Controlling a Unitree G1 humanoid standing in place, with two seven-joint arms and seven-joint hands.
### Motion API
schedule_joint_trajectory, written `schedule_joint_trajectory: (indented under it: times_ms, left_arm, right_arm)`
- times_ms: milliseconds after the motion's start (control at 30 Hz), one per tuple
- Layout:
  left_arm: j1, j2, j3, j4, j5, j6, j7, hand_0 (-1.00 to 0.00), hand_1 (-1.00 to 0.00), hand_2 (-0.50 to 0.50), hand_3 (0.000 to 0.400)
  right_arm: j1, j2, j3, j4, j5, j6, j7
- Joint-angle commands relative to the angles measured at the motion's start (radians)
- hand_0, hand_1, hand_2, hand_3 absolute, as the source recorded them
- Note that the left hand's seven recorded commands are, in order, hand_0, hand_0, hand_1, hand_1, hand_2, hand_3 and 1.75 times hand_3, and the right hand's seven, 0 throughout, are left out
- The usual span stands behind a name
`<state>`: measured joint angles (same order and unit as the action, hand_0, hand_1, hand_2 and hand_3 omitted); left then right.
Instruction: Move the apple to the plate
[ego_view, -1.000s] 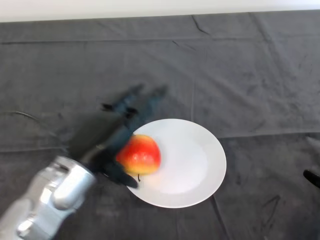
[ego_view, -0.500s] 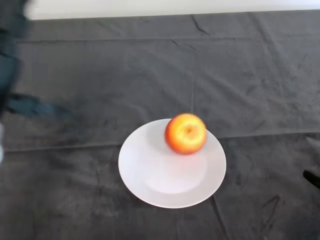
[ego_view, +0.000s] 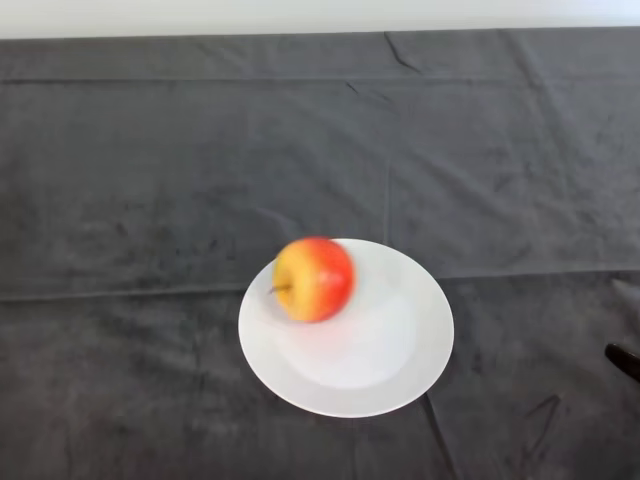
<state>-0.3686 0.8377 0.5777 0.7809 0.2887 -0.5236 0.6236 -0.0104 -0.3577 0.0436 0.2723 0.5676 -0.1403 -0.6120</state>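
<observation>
Red-and-yellow apple (ego_view: 314, 279) sits on white plate (ego_view: 405, 365), over its upper-left part near the rim, tipped on its side, stem pointing left. Plate lies flat on dark cloth (ego_view: 150, 150) covering the surface, lower middle of the view. Cloth shows creases and fold lines.
</observation>
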Motion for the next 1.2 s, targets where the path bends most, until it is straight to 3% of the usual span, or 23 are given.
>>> schedule_joint_trajectory:
  times_ms: [33,200,567,1200]
  left_arm:
    - [-0.032,0.09,0.035,0.04,-0.022,-0.027,0.027,0.0,0.0,0.0,0.0]
    - [-0.035,0.104,0.069,0.134,-0.054,-0.039,0.059,0.0,0.0,0.0,0.0]
    - [-0.046,0.141,0.153,0.279,-0.171,-0.027,0.055,0.0,0.0,0.0,0.0]
    - [-0.108,0.141,0.153,0.361,-0.255,0.008,0.058,0.0,0.0,0.0,0.0]
  right_arm:
    - [0.026,0.015,0.013,0.033,0.0359,0.024,-0.007]
    - [0.026,0.013,0.0164,0.034,0.0391,0.022,-0.0092]
    - [0.026,0.008,0.0228,0.035,0.0448,0.018,-0.013]
    - [0.025,0.004,0.0296,0.037,0.0509,0.014,-0.017]
